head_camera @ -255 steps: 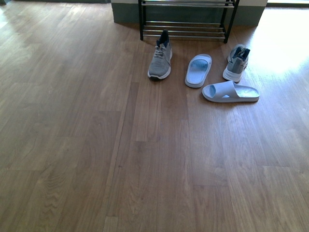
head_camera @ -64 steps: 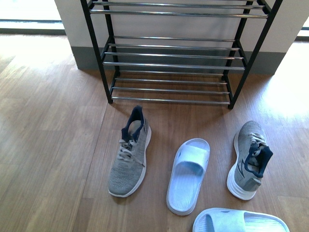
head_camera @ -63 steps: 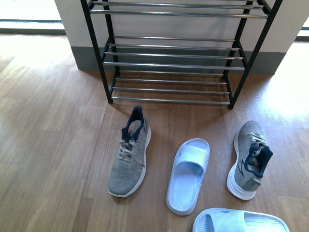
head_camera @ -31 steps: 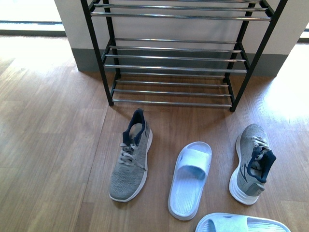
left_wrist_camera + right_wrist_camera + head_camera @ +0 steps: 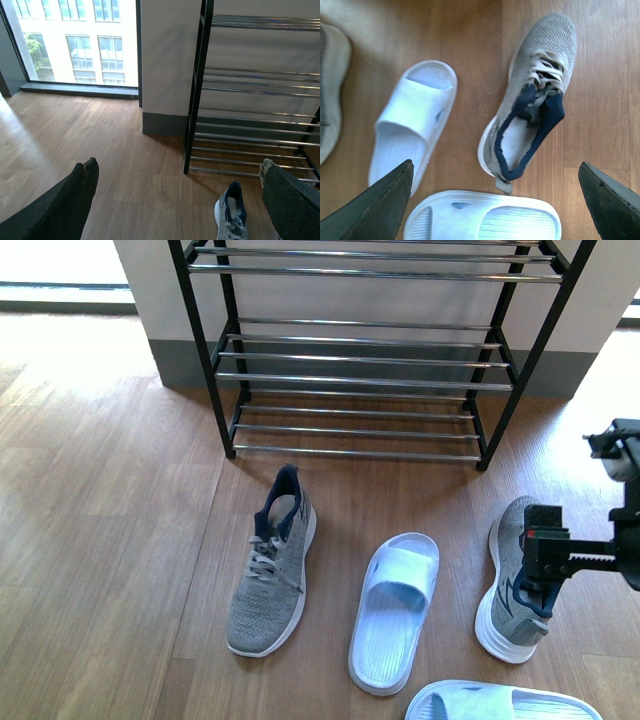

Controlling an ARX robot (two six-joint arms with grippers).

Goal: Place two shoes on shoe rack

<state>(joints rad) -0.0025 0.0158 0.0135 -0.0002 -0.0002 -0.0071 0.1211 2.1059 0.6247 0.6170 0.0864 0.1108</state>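
Both grippers' jaws gape apart, the left gripper (image 5: 180, 167) off to the side, and the right gripper (image 5: 495, 167) hangs over the grey knit lace-up sneaker (image 5: 503, 605) at lower right, below the black-framed, rod-shelved shoe rack (image 5: 203, 350); a pinch on its floppy collar might drop it.

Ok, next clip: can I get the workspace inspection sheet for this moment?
Surface: wooden floor, sunlit in places.
Job's things: shoe rack, no shoes on its visible shelves; grey sneaker, second grey sneaker, pale slide and second slide, all on the floor in front of it.
Clutter: nothing seen.
Grippers: right gripper open, above the second grey sneaker, not touching it; left gripper open, holding nothing.
Cables: nothing seen.
Surroundings: wall behind the rack; window.
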